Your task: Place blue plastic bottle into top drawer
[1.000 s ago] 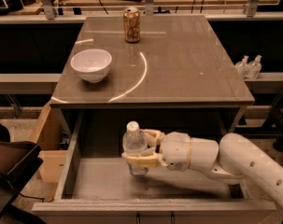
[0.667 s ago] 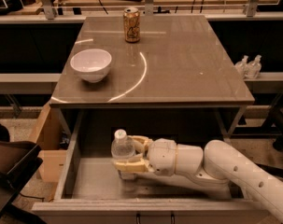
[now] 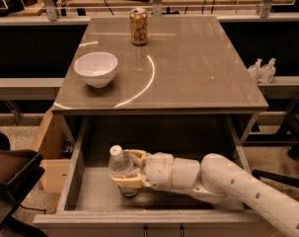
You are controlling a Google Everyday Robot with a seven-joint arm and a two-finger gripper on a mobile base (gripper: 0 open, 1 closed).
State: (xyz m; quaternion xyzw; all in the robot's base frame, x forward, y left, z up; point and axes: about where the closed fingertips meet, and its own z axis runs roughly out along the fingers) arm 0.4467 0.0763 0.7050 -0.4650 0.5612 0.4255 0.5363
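While in top drawer (image 3: 74, 179), gripper (image 3: 124, 168) round btl (image 3: 117, 162)

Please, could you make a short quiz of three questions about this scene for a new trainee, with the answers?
1. True or false: the gripper is closed around the blue plastic bottle inside the top drawer.
2. What shares the table with the white bowl? A) soda can B) mug C) plate
3. Fill in: the bottle is held ____, cap on top.
Key: 1 true; 2 A; 3 upright.
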